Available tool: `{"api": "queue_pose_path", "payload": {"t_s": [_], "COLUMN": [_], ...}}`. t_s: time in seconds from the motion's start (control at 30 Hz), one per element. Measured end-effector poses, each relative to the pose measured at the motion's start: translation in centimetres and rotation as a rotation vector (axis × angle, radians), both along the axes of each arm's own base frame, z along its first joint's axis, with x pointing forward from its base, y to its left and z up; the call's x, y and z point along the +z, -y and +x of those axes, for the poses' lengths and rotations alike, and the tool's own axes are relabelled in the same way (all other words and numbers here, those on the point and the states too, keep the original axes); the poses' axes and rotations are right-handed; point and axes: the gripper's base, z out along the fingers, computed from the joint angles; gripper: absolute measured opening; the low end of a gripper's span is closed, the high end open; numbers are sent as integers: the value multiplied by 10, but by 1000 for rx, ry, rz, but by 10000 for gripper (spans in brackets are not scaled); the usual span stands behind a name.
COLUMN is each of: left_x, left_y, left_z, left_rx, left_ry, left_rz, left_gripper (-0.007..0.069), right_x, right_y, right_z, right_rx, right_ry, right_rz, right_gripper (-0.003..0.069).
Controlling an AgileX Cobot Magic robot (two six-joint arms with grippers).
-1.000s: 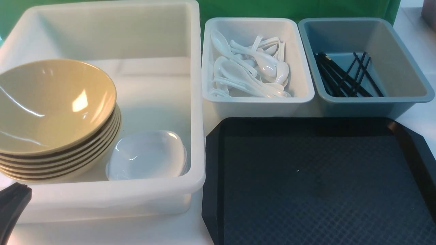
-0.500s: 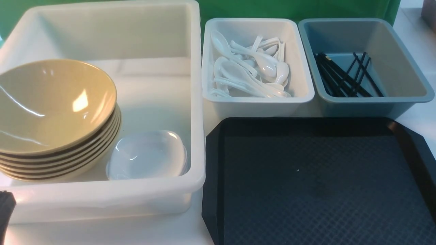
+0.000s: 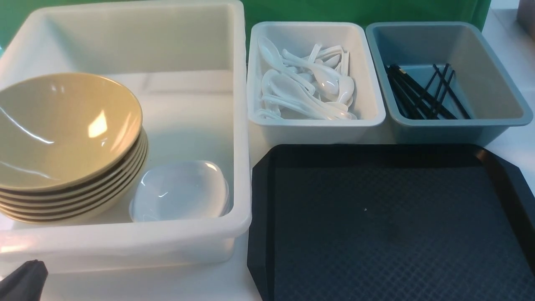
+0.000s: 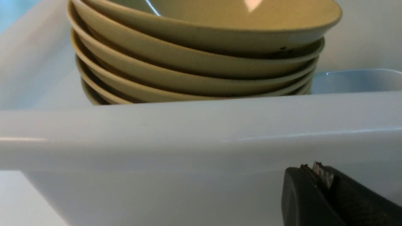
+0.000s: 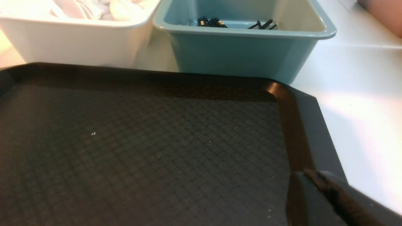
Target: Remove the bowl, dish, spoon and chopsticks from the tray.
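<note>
The black tray lies at the front right with nothing on it. A tan bowl tops a stack of like bowls inside the big white tub, and the small white dish sits beside that stack. White spoons are heaped in the white bin, black chopsticks in the grey-blue bin. My left gripper is shut and empty, low outside the tub's near wall. Shut too, my right gripper hangs over the tray's right rim, holding nothing.
The white bin and the grey-blue bin stand side by side just behind the tray. The tub fills the left half of the white table. A green backdrop closes the far side.
In the front view my left gripper's tip has sunk lower in the bottom left corner, in front of the tub. Nothing else has moved.
</note>
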Motion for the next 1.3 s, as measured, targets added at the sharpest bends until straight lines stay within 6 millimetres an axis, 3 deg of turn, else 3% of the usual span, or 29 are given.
{"api": "queue_pose_path", "payload": {"t_s": [1.3], "left_x": [0], "left_y": [1], "left_z": [0], "left_rx": [-15], "left_ry": [-2], "left_rz": [8], "left_gripper": [-8], "right_x": [0], "right_y": [0], "right_z": [0], "right_rx": [0], "right_ry": [-1], "right_rz": [-2], "right_gripper": [78]}}
